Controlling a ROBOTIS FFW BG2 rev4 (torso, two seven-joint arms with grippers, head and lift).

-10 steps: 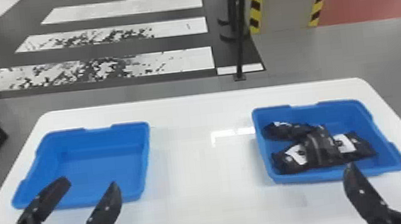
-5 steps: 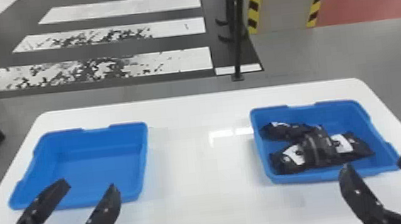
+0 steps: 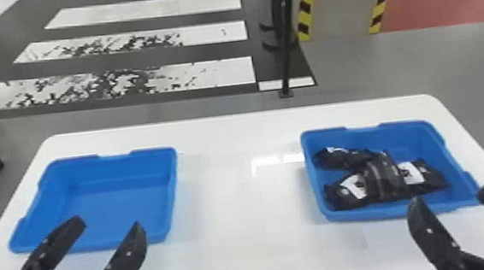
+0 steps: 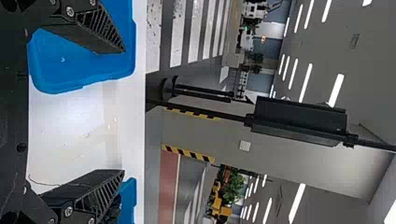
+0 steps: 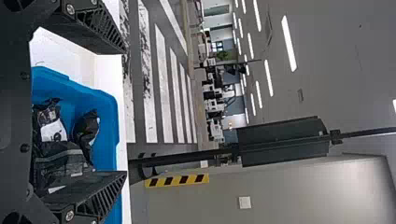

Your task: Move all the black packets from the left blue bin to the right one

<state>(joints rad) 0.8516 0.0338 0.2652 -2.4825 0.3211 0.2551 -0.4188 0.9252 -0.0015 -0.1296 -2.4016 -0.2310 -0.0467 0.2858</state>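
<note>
1. We saw the right blue bin [image 3: 311,176] sitting on the white table [image 3: 243,239].
2. We saw the black packets [image 3: 383,177] in a messy pile inside the right blue bin. One lay across the middle, on top of the others. One lay at the far left part of the bin, and black packets with white labels poked out on both sides of the top one. We could not tell just how many were in the pile.
3. We saw the left blue bin [image 3: 119,205] on the left of the right blue bin, well apart from it.
4. Our right gripper [image 3: 450,196] was at the near side of the right blue bin, by its right part. Its two fingers were wide apart.
5. Our left gripper [image 3: 107,224] was far to the left of the right blue bin. Its two fingers were wide apart too.
6. Past the far side of the right blue bin, we saw a thin black pole [image 3: 286,54] and a gray pillar [image 3: 339,2] with yellow and black stripes.
</note>
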